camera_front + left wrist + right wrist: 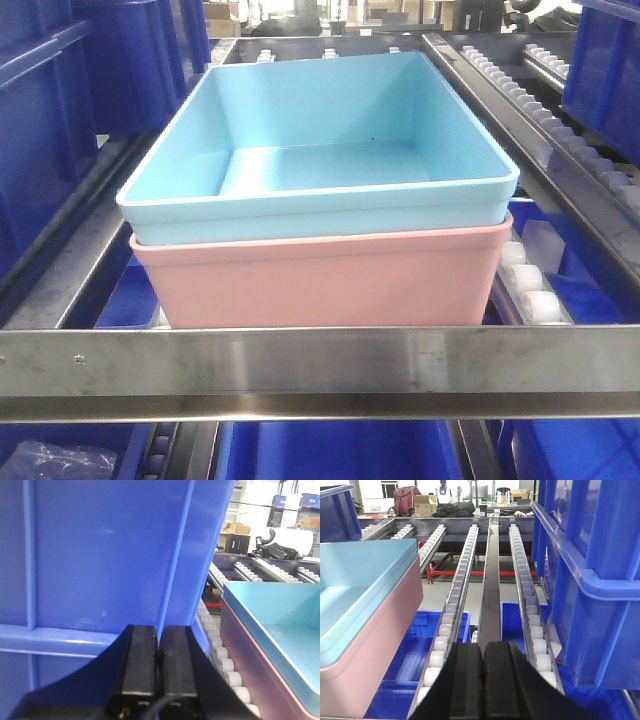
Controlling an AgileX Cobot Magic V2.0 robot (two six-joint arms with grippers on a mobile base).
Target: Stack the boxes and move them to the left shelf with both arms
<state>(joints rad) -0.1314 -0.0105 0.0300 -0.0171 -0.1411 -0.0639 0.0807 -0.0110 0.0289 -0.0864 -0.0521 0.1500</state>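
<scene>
Two tubs stand one inside the other in the front view: the light blue box point(330, 130) sits nested in the pink box point(320, 275), and its rim rests just above the pink rim. The pair stands on the steel shelf point(300, 365), right behind the flat front crossbar, between the side rails with white rollers point(530, 285). Dark blue crates point(60, 110) are on both sides and also under the shelf level. No gripper appears in this view.

In the left wrist view, the left gripper point(159, 655) is at the bottom of the picture, and its two black fingers are pressed together with only a thin line between them; nothing is held. Directly ahead of it is the wall of a big dark blue crate point(100, 560). To the right are the stacked boxes, blue point(280, 615) in pink point(260, 665), beside a row of rollers point(220, 655). The gripper is apart from them.

In the right wrist view, the right gripper point(483, 672) also has its fingers closed against each other and holds nothing. It hovers over a roller rail point(450, 615) and a dark flat bar. The stacked boxes are at the left edge, the blue one point(355, 585) above the pink one point(375, 650), not touching the gripper. A large dark blue crate point(590, 580) is at the right.
</scene>
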